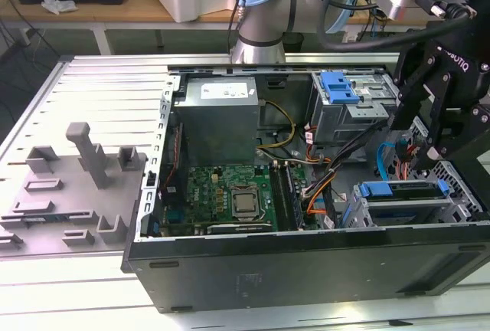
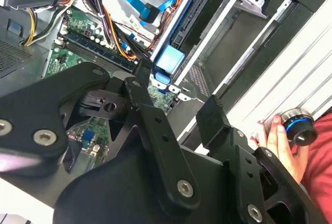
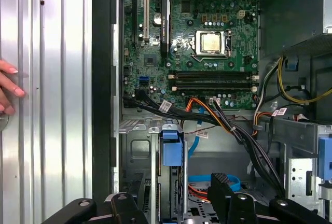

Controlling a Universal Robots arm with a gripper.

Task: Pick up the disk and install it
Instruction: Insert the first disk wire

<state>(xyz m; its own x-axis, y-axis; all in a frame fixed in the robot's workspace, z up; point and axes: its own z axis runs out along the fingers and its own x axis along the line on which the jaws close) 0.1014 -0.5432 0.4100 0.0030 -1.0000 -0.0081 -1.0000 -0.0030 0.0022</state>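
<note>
Right now my gripper (image 1: pixel 419 138) hangs over the drive end of the open computer case (image 1: pixel 306 270). Its jaws are partly open with nothing between them; in both wrist views the two black fingers (image 2: pixel 212 117) (image 3: pixel 220 187) stand well apart. The disk (image 1: pixel 402 189) sits on edge in the lower drive cage (image 1: pixel 398 212), just below the gripper, with its blue handle (image 3: pixel 172 149) toward the motherboard (image 1: pixel 230 189). I cannot tell whether a finger touches it. As for writing, a white sticker (image 1: pixel 228 90) lies on the power supply (image 1: pixel 218 128), small white tags (image 3: pixel 165 106) hang on the cables, and white lettering marks the gripper's body; I read none of it off. A person's hand (image 2: pixel 275 143) is at the table (image 1: pixel 107 93), beside a blue-lit knob (image 2: pixel 298 126).
</note>
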